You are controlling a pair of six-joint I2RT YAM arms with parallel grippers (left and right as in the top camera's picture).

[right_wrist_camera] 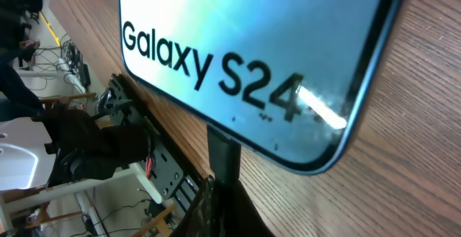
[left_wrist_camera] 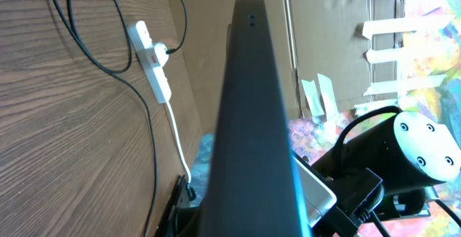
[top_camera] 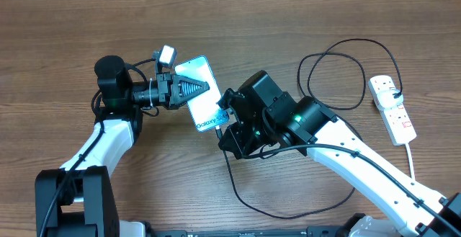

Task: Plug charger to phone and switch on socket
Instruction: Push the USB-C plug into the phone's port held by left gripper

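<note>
**Plug at phone port: slip and snag risk**

The left gripper is clamped shut across the middle of the phone. The phone is held tilted over the table, left of centre. Its lower corner is raised well off the wood.

Risk 1: only the mid-body is gripped, so a push at the bottom edge could pivot or slide the phone in the jaws.

The right gripper is closed on the plug tip of the charger. The tip is touching the phone's bottom edge; full seating cannot be confirmed.

Risk 2: if the tip is off-axis, it could be scraped along the edge or bent rather than seated.

Risk 3: slack cable is looped under and beside the right arm. It could be dragged when the arm reaches right, and the plug pulled back out.

The socket lies well apart at the far right, with the charger's other end apparently plugged in.

Risk 4: the switches are small, so a miss or a shove of the whole strip is likely.

Writing: "Galaxy S24" is read on the screen in the right wrist view, and anything after it is lost in glare. No text can be read on the socket, only red marks.
</note>
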